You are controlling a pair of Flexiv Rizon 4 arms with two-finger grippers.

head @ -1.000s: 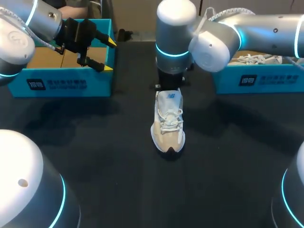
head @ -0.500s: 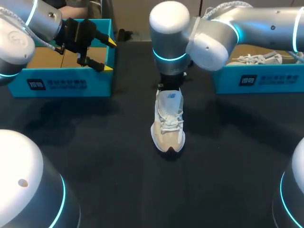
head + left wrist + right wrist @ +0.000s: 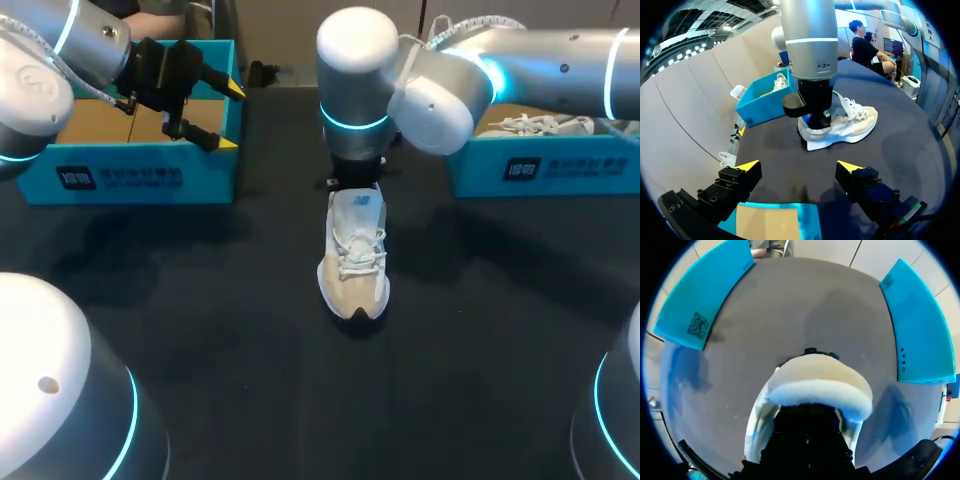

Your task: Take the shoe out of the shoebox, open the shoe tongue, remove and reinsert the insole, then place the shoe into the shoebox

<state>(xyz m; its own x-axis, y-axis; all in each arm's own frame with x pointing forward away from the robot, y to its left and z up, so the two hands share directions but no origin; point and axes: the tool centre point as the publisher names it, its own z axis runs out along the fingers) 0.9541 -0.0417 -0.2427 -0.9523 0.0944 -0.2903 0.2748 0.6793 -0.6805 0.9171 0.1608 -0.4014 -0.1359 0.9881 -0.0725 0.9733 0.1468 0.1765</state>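
Across the dark table (image 3: 200,340) only the right arm (image 3: 540,60) has shifted. Over the last second its upright wrist column has slid a little to the left and its elbow has swung with it, so the column now stands squarely over the heel end of the shoe, not slightly right of it. The left arm (image 3: 40,70) has not moved and hangs at the far left over the left shoebox (image 3: 130,175), whose cardboard floor shows bare. The right shoebox (image 3: 540,165), at the far right, holds a second shoe (image 3: 540,125) with loose white laces.

Between the boxes the shoe (image 3: 355,260) stands upright on its sole at the table's middle, toe near and heel far, exactly where it stood a second ago. It is therefore out of its box, and nothing yet shows an insole outside it.

The right gripper (image 3: 812,107) reaches down into the shoe's opening, with the padded heel collar just ahead of it. Its lower end is hidden there, so I cannot tell whether it grasps anything. Since the shoe did not stir, I judge the shift part of work already under way inside the shoe's opening.

The left gripper (image 3: 231,117) is released, its yellow tips spread wide and holding nothing.
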